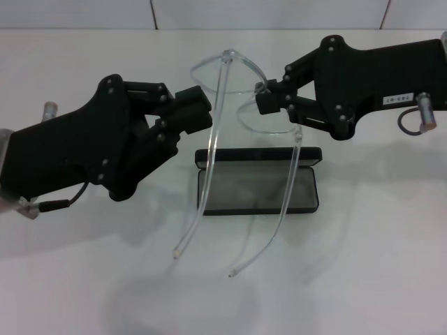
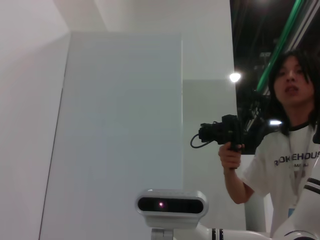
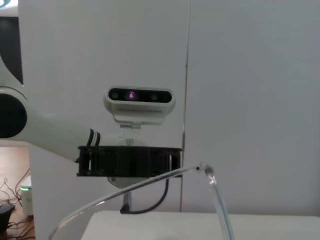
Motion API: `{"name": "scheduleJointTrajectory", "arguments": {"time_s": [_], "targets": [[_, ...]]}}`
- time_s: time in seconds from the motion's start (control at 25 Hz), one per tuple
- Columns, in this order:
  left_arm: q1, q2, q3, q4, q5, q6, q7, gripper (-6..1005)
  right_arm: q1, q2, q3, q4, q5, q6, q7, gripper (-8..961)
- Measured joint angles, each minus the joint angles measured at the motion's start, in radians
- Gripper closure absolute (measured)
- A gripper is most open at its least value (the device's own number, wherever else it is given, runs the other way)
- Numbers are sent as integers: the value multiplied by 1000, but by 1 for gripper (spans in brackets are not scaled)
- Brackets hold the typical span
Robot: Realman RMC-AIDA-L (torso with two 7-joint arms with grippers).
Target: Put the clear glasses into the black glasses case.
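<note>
The clear glasses [image 1: 230,63] hang in the air above the table, lens away from me and both thin arms trailing down toward me over the case. My right gripper [image 1: 265,101] comes in from the right and is shut on the bridge of the glasses. The glasses' hinge and one arm [image 3: 207,175] show close up in the right wrist view. My left gripper [image 1: 206,110] comes in from the left with its fingers together, tips right beside the glasses' left arm; I cannot tell if they touch it. The black glasses case [image 1: 307,199] lies open on the table below, grey lining up.
The white table [image 1: 377,265] stretches around the case. In the left wrist view a person [image 2: 287,145] holding a camera stands beyond the robot's right wrist camera [image 2: 171,205]. A white wall runs behind the table.
</note>
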Motion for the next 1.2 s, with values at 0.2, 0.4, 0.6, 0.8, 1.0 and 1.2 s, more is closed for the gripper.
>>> {"name": "scheduleJointTrajectory", "arguments": {"time_s": [0.2, 0.4, 0.6, 0.8, 1.0, 1.2], "targets": [[6, 0, 0, 0, -1, 0, 1, 906, 13, 0, -9, 36, 30, 7, -24, 889], [9, 0, 0, -5, -1, 0, 1, 906, 26, 0, -12, 86, 64, 8, -55, 890], [10, -1, 1, -5, -2, 1, 1, 909, 31, -1, -15, 114, 78, 11, -72, 890], [11, -2, 2, -6, -24, 1, 1, 916, 26, -4, -20, 123, 74, 16, -74, 890], [15, -2, 6, -3, -49, 9, -7, 921, 27, -4, -20, 155, 73, 20, -95, 890], [7, -1, 56, 1, -72, 17, -10, 927, 42, 0, -20, 195, 79, 34, -121, 890]]}}
